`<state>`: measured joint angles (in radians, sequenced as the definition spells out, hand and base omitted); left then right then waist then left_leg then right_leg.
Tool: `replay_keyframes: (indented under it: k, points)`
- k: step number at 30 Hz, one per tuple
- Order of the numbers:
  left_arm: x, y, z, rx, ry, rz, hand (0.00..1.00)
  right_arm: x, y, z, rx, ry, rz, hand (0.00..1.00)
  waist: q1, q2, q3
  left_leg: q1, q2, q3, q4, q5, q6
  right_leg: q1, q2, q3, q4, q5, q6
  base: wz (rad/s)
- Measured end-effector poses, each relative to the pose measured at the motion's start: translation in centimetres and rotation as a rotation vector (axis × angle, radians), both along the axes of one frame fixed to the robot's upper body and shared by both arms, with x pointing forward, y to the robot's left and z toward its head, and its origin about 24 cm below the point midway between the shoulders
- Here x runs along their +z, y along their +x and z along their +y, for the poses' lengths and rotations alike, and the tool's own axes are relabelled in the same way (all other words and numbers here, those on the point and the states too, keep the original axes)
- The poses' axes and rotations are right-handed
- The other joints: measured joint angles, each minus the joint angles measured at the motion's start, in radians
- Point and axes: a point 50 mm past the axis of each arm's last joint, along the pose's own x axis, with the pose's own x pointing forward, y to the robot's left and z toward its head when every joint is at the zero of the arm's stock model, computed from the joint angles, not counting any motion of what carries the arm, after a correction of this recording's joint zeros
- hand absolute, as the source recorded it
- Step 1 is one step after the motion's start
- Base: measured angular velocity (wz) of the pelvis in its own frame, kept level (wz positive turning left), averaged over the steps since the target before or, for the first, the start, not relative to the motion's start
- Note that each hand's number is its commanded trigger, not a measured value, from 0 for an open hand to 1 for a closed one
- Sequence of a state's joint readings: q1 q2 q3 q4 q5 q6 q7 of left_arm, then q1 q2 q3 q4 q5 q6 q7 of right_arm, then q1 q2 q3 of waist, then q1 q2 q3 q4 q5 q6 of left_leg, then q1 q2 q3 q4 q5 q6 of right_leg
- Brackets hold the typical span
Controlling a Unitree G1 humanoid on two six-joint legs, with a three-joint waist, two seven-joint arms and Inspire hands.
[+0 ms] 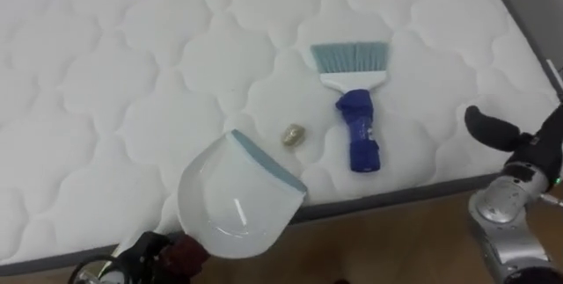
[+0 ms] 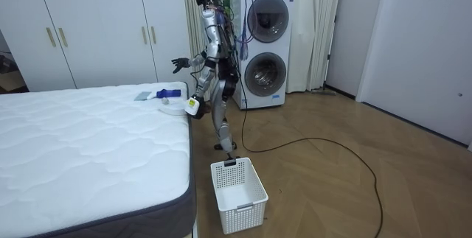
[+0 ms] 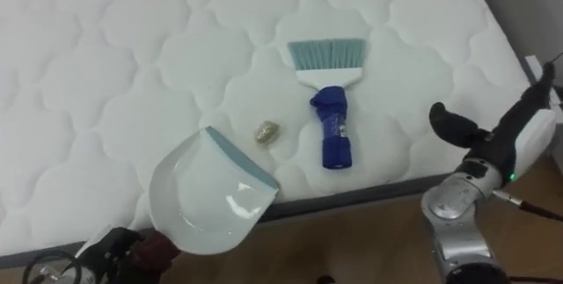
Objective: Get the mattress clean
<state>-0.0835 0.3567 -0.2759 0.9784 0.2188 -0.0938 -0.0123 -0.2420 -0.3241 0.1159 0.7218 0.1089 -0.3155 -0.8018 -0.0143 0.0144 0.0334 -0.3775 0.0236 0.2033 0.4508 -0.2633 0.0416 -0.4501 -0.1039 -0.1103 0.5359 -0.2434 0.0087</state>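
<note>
A white quilted bed (image 1: 106,73) is seen on a wooden floor (image 2: 332,186), with white wardrobes (image 2: 88,24), stacked washers (image 2: 265,46) and a white slatted basket (image 2: 237,194) in the room. At lower left, the left robot hand (image 1: 163,253) is closed round the handle of a smooth white dustpan (image 1: 233,200) edged in teal. At right, the right robot hand (image 1: 493,130) is held open above the bed's edge. A small crumpled scrap (image 1: 293,134) lies between the dustpan and a blue-handled, teal-bristled brush (image 1: 356,112).
</note>
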Motion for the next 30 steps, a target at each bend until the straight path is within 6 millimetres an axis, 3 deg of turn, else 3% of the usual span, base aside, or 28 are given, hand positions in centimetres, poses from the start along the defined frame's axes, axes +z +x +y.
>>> replay_keyframes:
  k: [5, 11, 18, 24, 30]
  points:
    - [0.6, 1.3, -0.1, -0.038, 0.004, -0.017, 1.0, 0.2, 1.2, 1.0, 0.099, -0.001, 0.021, 0.0, 0.009, 0.007, 0.0074, -0.018, 0.001, -0.002, 0.01, 0.0, 0.0, -0.011, 0.0, -0.004, 0.002, 0.0, 0.0, 0.02]
    - [1.1, 2.5, -0.6, -0.078, -0.009, -0.041, 1.0, -1.6, 1.7, 2.1, 0.238, -0.009, 0.164, 0.0, 0.05, 0.003, 0.0145, -0.038, 0.003, -0.006, 0.03, 0.0, 0.0, -0.03, -0.001, -0.005, 0.019, 0.0, 0.0, 0.01]
    - [1.5, 3.4, -1.2, -0.128, 0.004, -0.061, 1.0, -2.8, 1.6, 2.6, 0.318, -0.017, 0.27, 0.0, 0.077, 0.002, 0.0151, -0.059, 0.002, -0.027, 0.041, 0.0, 0.0, -0.037, -0.003, -0.015, 0.018, 0.0, -0.001, 0.07]
    - [1.9, 3.9, -1.4, -0.163, 0.046, -0.085, 1.0, -2.2, 2.5, 2.9, 0.357, -0.021, 0.266, 0.0, 0.092, 0.004, 0.0156, -0.065, 0.002, -0.035, 0.053, 0.0, 0.0, -0.035, -0.002, -0.021, 0.019, 0.0, -0.001, 0.02]
    - [2.3, 4.6, -1.6, -0.186, 0.091, -0.125, 1.0, -2.0, 2.8, 3.0, 0.366, -0.022, 0.272, 0.0, 0.098, 0.015, 0.0222, -0.07, 0.002, -0.058, 0.063, 0.0, 0.001, -0.023, -0.002, -0.035, 0.018, 0.0, -0.001, 0.11]
